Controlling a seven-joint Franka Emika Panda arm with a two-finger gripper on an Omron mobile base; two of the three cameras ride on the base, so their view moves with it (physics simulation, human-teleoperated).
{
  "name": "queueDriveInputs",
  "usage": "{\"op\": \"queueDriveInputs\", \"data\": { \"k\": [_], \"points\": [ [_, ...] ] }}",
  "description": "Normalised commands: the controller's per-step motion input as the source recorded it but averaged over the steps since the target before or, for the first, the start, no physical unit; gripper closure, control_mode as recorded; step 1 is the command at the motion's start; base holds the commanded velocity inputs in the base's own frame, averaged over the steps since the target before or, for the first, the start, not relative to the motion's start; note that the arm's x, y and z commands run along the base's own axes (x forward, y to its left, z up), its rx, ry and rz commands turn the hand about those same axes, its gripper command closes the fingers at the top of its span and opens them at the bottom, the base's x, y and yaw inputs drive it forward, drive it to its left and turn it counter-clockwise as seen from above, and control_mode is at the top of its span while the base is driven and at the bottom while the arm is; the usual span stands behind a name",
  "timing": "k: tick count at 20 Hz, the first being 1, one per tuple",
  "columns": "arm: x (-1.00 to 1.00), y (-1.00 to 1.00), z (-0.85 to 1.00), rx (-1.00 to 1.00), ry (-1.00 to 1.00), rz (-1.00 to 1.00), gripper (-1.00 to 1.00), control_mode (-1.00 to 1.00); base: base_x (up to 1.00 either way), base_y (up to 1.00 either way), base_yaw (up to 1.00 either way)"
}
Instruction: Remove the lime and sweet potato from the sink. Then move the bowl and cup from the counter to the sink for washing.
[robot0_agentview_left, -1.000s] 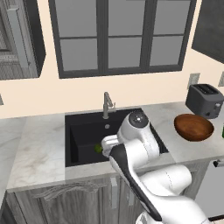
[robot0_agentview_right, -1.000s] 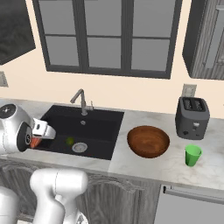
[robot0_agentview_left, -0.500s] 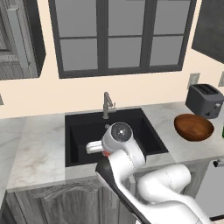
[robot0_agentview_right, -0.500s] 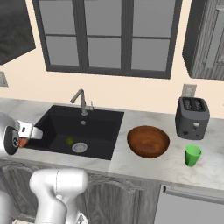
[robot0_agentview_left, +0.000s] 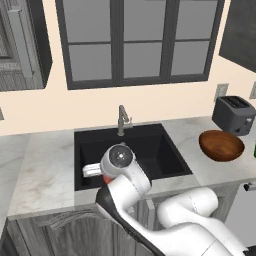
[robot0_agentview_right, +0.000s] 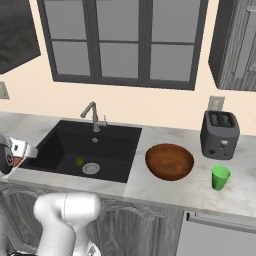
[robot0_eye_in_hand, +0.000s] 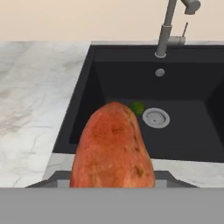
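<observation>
The orange-red sweet potato (robot0_eye_in_hand: 113, 146) fills the bottom middle of the hand view, held up close and hiding the fingertips. My gripper (robot0_agentview_left: 91, 170) is shut on it above the front left rim of the black sink (robot0_agentview_left: 167, 150). The gripper (robot0_agentview_right: 22, 149) also sits at the far left with a bit of the sweet potato (robot0_agentview_right: 17, 161) under it. The yellow-green lime (robot0_agentview_right: 79, 161) lies in the basin beside the silver drain (robot0_agentview_right: 91, 168); the lime (robot0_eye_in_hand: 138, 107) peeks out behind the potato. On the counter to the right stand the brown bowl (robot0_agentview_right: 169, 161) and the green cup (robot0_agentview_right: 220, 177).
A grey faucet (robot0_agentview_right: 92, 114) rises behind the sink. A dark toaster (robot0_agentview_right: 219, 134) stands against the wall behind the cup. Marbled counter (robot0_eye_in_hand: 35, 96) stretches left of the sink. My own arm (robot0_agentview_left: 150, 210) runs low along the cabinet front.
The arm has swung left, from over the sink to its front left rim, carrying the sweet potato along. The lime, bowl and cup stayed where they were.
</observation>
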Motion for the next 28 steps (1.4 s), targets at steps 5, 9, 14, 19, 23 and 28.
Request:
{"op": "queueDriveInputs", "data": {
  "k": [5, 9, 14, 19, 23, 28],
  "points": [
    [0.13, 0.45, 0.08, 0.03, 0.06, 0.0, 1.0, -1.0, 0.0, 0.0, 0.0],
    [0.14, 0.44, 0.02, 0.03, 0.04, 0.0, 1.0, -1.0, 0.0, 0.0, 0.0],
    [0.1, 0.43, 0.02, 0.04, 0.0, 0.01, 1.0, -1.0, 0.0, 0.0, 0.0],
    [0.12, 0.41, 0.0, 0.03, 0.0, 0.0, 1.0, -1.0, 0.0, 0.0, 0.0],
    [0.14, 0.38, 0.0, 0.08, 0.02, 0.02, 1.0, -1.0, 0.0, 0.0, 0.0],
    [0.14, 0.37, -0.03, 0.08, 0.01, 0.02, 1.0, -1.0, 0.0, 0.0, 0.0]
  ]
}}
